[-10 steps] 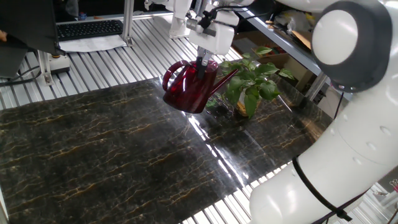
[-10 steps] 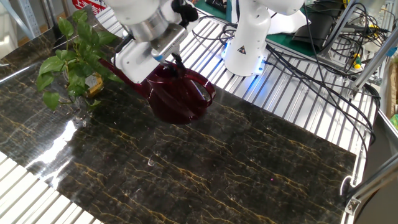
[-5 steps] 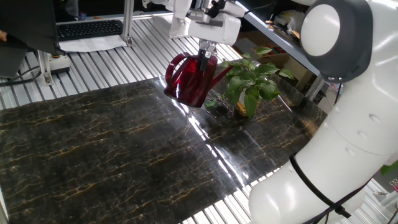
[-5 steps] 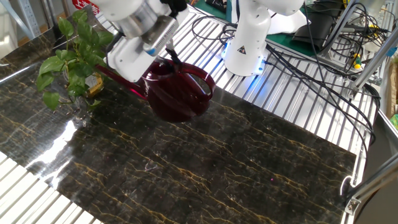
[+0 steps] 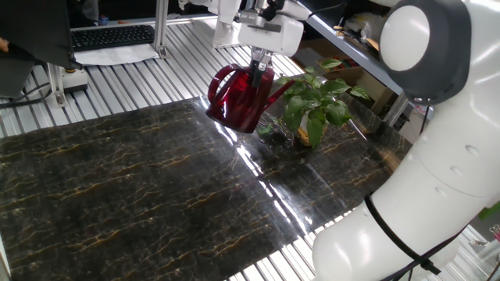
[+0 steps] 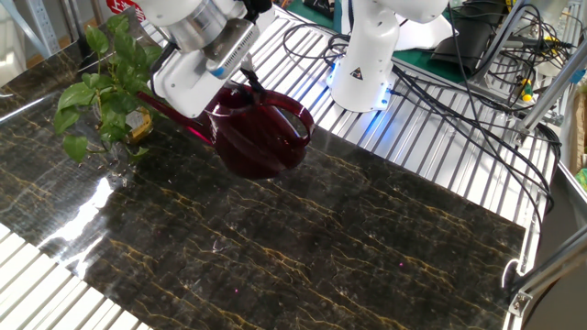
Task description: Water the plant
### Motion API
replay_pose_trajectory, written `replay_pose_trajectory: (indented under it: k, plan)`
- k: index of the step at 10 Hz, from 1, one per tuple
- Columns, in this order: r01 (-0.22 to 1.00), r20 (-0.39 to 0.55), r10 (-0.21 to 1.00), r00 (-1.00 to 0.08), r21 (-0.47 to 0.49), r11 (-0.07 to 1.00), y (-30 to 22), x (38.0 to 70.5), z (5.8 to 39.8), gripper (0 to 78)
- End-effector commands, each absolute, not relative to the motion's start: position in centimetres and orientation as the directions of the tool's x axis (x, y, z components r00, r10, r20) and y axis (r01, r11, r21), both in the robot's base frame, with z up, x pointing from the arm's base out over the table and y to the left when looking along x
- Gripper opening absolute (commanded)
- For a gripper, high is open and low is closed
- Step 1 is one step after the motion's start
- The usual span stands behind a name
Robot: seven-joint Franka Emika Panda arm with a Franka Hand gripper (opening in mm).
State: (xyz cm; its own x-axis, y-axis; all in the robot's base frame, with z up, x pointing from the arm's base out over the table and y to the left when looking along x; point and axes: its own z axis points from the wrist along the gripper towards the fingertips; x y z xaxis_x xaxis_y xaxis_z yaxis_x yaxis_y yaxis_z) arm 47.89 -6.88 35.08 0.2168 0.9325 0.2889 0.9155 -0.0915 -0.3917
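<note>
One gripper point(image 5: 258, 69) hangs over the far side of the table point(image 5: 141, 187), its jaws clamped on the top rim of a dark red can point(image 5: 238, 97). The can is off the tabletop and tilted, handle toward 10 o'clock in one fixed view, spout running out toward 3 o'clock into the leaves of the plant point(image 5: 316, 105). In the other fixed view the gripper point(image 6: 249, 89) bites the can point(image 6: 261, 137) from above, and the spout reaches toward 9 o'clock, its tip just beside the plant point(image 6: 105, 87) near the table's far left corner. The plant stands upright on the dark marbled table point(image 6: 321, 247), leaves spread; its pot is mostly hidden by them. No water can be made out at the spout.
</note>
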Motion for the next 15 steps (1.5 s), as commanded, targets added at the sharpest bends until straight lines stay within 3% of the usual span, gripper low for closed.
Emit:
replay_pose_trajectory:
  k: [1, 7, 10, 15]
  plan:
    - [0.942, 0.341, 0.923, 0.178, -0.332, -0.059, -6.9, 48.0, 35.3, 1.1]
    - [0.969, 0.364, 0.919, 0.150, -0.238, -0.064, -6.9, 48.0, 35.3, 1.1]
    - [0.963, 0.371, 0.912, 0.172, -0.259, -0.076, -7.1, 47.8, 35.5, 1.1]
    - [0.959, 0.411, 0.899, 0.155, -0.282, -0.036, -11.2, 44.4, 38.0, 1.1]
